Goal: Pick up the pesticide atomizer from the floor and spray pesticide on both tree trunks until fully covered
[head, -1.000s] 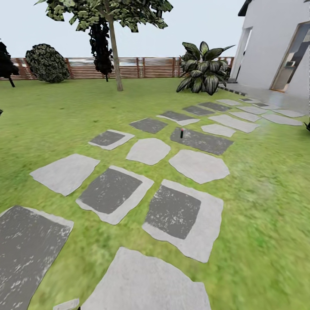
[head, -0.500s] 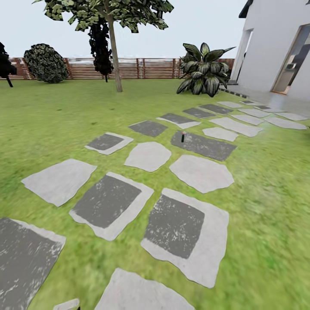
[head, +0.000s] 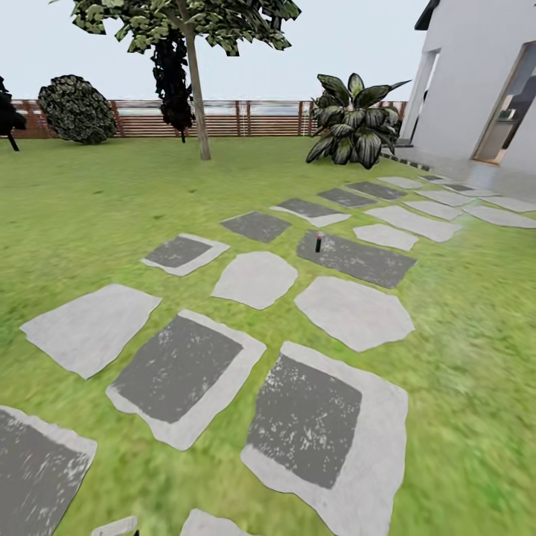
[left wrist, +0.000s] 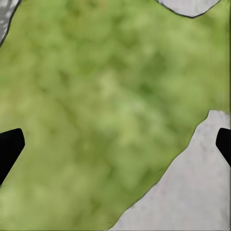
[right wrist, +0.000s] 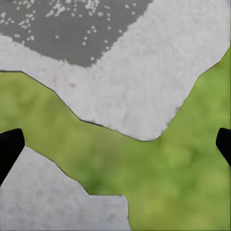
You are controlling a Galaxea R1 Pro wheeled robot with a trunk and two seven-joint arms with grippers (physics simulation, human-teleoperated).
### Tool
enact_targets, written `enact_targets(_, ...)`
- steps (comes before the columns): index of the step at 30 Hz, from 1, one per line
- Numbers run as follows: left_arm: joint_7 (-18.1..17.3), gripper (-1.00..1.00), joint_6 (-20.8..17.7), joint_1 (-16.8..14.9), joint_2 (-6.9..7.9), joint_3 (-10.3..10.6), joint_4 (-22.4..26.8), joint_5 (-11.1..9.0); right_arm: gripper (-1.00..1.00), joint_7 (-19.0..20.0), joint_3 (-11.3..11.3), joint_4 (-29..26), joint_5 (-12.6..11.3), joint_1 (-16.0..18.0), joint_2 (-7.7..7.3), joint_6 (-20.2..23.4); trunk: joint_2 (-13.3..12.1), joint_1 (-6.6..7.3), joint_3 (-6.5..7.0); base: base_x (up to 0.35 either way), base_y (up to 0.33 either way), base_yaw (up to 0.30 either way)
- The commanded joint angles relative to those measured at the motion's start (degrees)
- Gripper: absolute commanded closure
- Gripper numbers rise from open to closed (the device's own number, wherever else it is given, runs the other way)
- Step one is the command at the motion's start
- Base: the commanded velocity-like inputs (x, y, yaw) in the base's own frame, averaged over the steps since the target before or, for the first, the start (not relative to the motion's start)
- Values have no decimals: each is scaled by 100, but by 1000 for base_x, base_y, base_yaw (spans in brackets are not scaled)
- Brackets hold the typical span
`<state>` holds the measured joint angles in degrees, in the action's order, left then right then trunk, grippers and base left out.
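The pesticide atomizer (head: 318, 243), a small dark bottle with a red top, stands upright on a dark paving slab (head: 357, 259) in the middle distance of the head view. One tree (head: 197, 97) with a pale trunk and a leafy crown rises at the far side of the lawn. A darker tree (head: 175, 82) stands just behind it by the fence. My left gripper (left wrist: 115, 144) is open over grass and a slab edge, its black fingertips (left wrist: 9, 147) far apart. My right gripper (right wrist: 115, 144) is open too, above slabs and grass. Both hold nothing.
Grey stone slabs (head: 253, 279) run across the green lawn toward a white house (head: 476, 82) at the right. A broad-leaved plant (head: 353, 126) grows by the house corner. A round dark bush (head: 74, 108) and a brown slat fence (head: 253, 117) line the back.
The whole head view has shifted: the slabs slide down and toward me and the atomizer sits slightly lower and nearer. The camera has moved forward.
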<state>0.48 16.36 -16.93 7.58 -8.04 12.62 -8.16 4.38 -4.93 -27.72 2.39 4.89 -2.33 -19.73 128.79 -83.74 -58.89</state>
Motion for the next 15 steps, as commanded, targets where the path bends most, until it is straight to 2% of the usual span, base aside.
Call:
enact_targets(1,4,-100,19,-3,1,22,-5,-54,-100,46,-43,4,25,3,5,-20,1,-3,-5,339,0,0)
enact_targets(15,4,-100,22,-3,4,22,-5,-54,-100,46,-43,4,25,3,5,-13,1,-3,-5,339,0,0)
